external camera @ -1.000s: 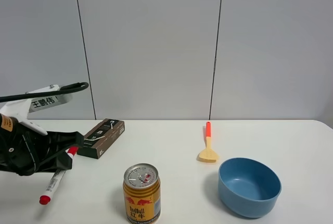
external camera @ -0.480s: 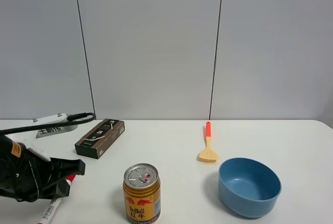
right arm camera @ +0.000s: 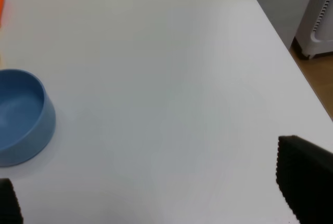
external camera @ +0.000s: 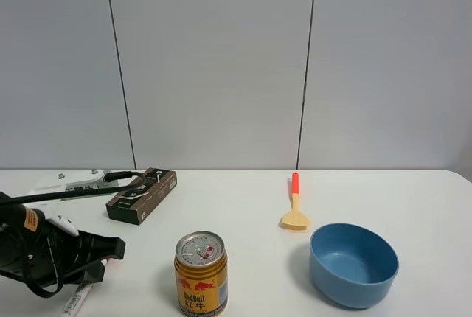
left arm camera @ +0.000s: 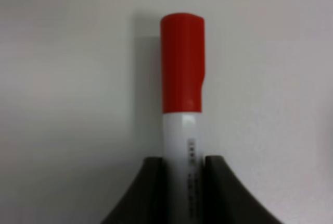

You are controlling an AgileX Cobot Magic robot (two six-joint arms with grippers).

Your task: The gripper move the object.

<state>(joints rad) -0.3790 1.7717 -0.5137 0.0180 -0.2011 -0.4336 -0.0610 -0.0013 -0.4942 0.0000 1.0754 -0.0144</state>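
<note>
Left gripper (left arm camera: 182, 162), low and level, clamps the marker pen (left arm camera: 180, 94)

The left arm (external camera: 33, 254), black and jointed, lies low and nearly level to the left of the Red Bull can (external camera: 200, 274), at about the can's height in the exterior view. A black cable (external camera: 74, 194) runs above it towards a white labelled block (external camera: 68, 180) farther from the can. The left gripper (external camera: 103, 259) points toward the can and stops well short of it. In the left wrist view its two black jaws press against both sides of the white barrel of a marker pen (left arm camera: 181, 104), and the red cap sticks out past them. The right gripper (right arm camera: 156, 195) appears only in the right wrist view, where its two dark fingertips (right arm camera: 304, 177) are spread far apart.
</note>
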